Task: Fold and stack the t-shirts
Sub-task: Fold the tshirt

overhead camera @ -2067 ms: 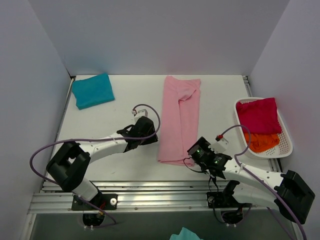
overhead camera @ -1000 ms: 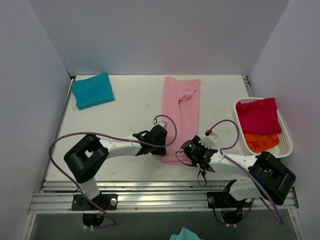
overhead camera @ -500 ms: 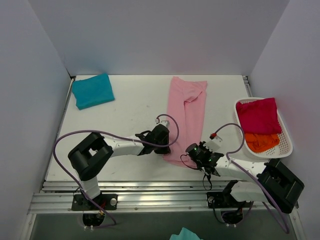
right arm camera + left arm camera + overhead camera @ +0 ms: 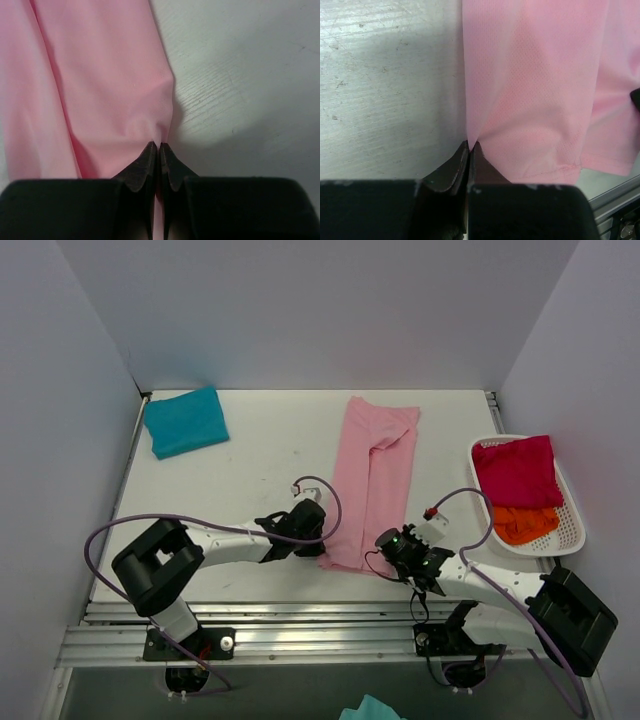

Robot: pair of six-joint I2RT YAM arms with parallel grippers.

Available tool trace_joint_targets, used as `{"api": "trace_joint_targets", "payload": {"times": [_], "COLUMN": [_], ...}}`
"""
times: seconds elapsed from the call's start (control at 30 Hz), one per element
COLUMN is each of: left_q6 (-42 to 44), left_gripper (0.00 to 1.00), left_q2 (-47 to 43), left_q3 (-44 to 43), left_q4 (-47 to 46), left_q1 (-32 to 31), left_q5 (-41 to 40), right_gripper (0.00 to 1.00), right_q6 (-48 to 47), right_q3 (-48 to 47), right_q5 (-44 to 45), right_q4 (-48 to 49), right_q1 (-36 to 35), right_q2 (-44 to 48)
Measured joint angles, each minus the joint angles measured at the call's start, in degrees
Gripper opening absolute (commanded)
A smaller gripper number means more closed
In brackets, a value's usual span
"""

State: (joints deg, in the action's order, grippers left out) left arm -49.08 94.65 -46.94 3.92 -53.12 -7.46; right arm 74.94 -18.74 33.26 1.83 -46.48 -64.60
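A light pink t-shirt [image 4: 372,475], folded into a long strip, lies slanted down the middle of the table. My left gripper [image 4: 318,532] is shut on its near left edge, the cloth [image 4: 530,95] pinched between the jaws [image 4: 470,146]. On the near right edge, my right gripper [image 4: 385,543] is shut too, with pink fabric [image 4: 100,85] caught at its tips [image 4: 158,146]. A folded teal-blue t-shirt [image 4: 184,420] rests at the far left corner. A magenta-red t-shirt [image 4: 516,470] and an orange t-shirt [image 4: 524,523] lie in the basket.
A white slatted basket [image 4: 573,523] stands at the right edge of the table. Grey walls close in the left, back and right sides. A metal rail [image 4: 300,625] runs along the near edge, by the arm bases.
Both grippers closed on the pink t-shirt's near corners. The shirt has shifted: its far end swung right and its near end was dragged slightly toward the near edge.
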Motion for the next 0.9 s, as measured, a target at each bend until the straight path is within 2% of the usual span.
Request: {"api": "trace_joint_targets", "payload": {"times": [0.1, 0.13, 0.17, 0.2, 0.3, 0.47, 0.57, 0.67, 0.83, 0.9], "left_q6": [-0.28, -0.31, -0.31, -0.31, -0.28, -0.24, -0.2, -0.07, 0.02, 0.0], "left_gripper": [0.02, 0.02, 0.02, 0.02, 0.02, 0.02, 0.02, 0.02, 0.02, 0.02], "left_q2": [-0.13, -0.13, -0.13, -0.13, -0.11, -0.07, 0.04, 0.26, 0.98, 1.14], "left_q3": [0.09, 0.09, 0.09, 0.09, 0.09, 0.09, 0.09, 0.07, -0.24, -0.24], "left_q4": [0.11, 0.11, 0.11, 0.13, 0.13, 0.04, -0.24, -0.74, -1.97, -2.43], "left_q1": [-0.07, -0.07, -0.07, -0.04, -0.04, -0.04, -0.04, -0.04, -0.04, -0.04], "left_q5": [-0.33, -0.33, -0.44, -0.72, -1.14, -1.11, -1.09, -1.09, -1.05, -1.05], "right_gripper": [0.07, 0.21, 0.31, 0.5, 0.66, 0.67, 0.65, 0.6, 0.44, 0.42], "right_q6": [0.04, 0.15, 0.42, 0.42, 0.5, 1.44, 2.99, 5.49, 9.94, 12.11], "right_q3": [0.0, 0.0, 0.0, 0.0, -0.24, -0.31, -0.31, -0.76, -2.16, -2.19], "right_q5": [-0.24, -0.28, -0.24, -0.2, 0.37, 0.42, 0.39, 0.52, 0.85, 1.14], "right_q4": [-0.13, -0.26, -0.5, -1.11, -1.73, -4.2, -7.56, -10.99, -14.19, -15.06], "right_q1": [0.0, 0.0, 0.0, 0.02, 0.04, -0.83, -3.93, -8.2, -14.51, -16.85], "right_q2": [0.11, 0.13, 0.13, 0.13, 0.68, 2.32, 4.66, 7.15, 7.91, 7.58]}}
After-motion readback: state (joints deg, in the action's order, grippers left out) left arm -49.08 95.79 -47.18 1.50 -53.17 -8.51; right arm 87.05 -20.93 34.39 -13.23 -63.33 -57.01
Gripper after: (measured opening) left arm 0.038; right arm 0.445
